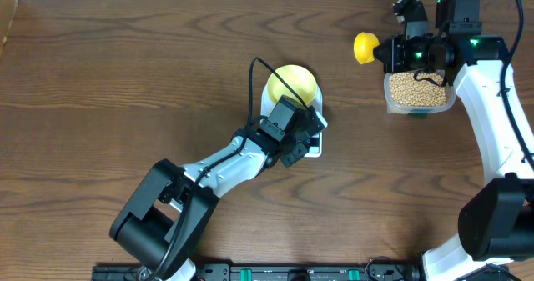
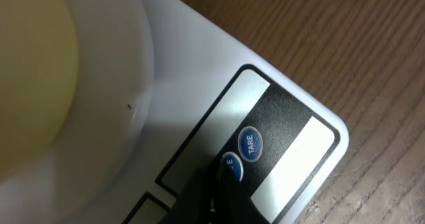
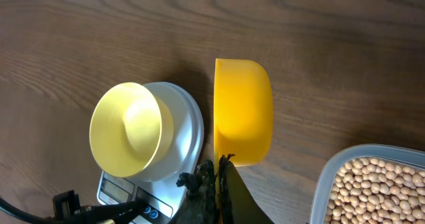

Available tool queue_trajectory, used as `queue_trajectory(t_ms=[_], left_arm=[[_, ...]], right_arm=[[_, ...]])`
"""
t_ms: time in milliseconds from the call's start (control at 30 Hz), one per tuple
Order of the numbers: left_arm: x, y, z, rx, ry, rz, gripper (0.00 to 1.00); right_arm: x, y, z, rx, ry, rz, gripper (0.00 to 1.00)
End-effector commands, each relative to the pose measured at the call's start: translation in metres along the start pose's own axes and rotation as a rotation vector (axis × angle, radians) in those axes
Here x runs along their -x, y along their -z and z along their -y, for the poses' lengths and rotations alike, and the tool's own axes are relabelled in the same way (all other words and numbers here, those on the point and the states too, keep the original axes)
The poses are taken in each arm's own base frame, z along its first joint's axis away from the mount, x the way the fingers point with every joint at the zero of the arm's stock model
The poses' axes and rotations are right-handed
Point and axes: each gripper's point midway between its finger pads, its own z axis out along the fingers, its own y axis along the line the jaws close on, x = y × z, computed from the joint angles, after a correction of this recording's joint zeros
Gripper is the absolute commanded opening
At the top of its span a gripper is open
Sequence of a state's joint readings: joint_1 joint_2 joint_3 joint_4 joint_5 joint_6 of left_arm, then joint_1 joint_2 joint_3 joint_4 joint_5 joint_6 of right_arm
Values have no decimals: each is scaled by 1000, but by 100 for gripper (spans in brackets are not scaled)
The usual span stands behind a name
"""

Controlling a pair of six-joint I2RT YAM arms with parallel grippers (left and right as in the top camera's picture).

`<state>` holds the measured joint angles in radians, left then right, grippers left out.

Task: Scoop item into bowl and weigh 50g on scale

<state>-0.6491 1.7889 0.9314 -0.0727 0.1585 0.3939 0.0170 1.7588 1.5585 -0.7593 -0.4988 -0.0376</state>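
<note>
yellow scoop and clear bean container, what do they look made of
The bright yellow round scoop looks like opaque moulded plastic, satin-smooth: even colour, soft shading. The clear rounded-rectangular container is probably thin transparent plastic: its rim looks pale and translucent around the tan beans.

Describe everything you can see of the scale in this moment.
The scale is a white, plastic-looking rectangle with rounded corners, lying flat on the wooden table. Its round top platform carries the pale yellow bowl, which looks empty. The front panel is black-edged, with two round blue buttons, one marked TARE. The shut left tool sits over the other button. No display reading is legible.
</note>
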Motion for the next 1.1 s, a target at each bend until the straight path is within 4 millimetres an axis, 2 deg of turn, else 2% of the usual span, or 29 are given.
queue_trajectory(t_ms=[0,133,333,633,1067], left_arm=[[-27,-19,6,-28,-2,-86,8],[-28,-19,5,-25,1,-88,7],[-33,-18,-9,51,0,-114,7],[-45,-16,-4,32,4,-164,8],[-42,-16,6,-30,9,-149,8]], right_arm=[[9,6,-2,-2,23,23,1],[9,6,-2,-2,23,23,1],[9,6,-2,-2,23,23,1],[8,6,-2,-2,20,19,1],[7,6,-2,-2,19,16,1]])
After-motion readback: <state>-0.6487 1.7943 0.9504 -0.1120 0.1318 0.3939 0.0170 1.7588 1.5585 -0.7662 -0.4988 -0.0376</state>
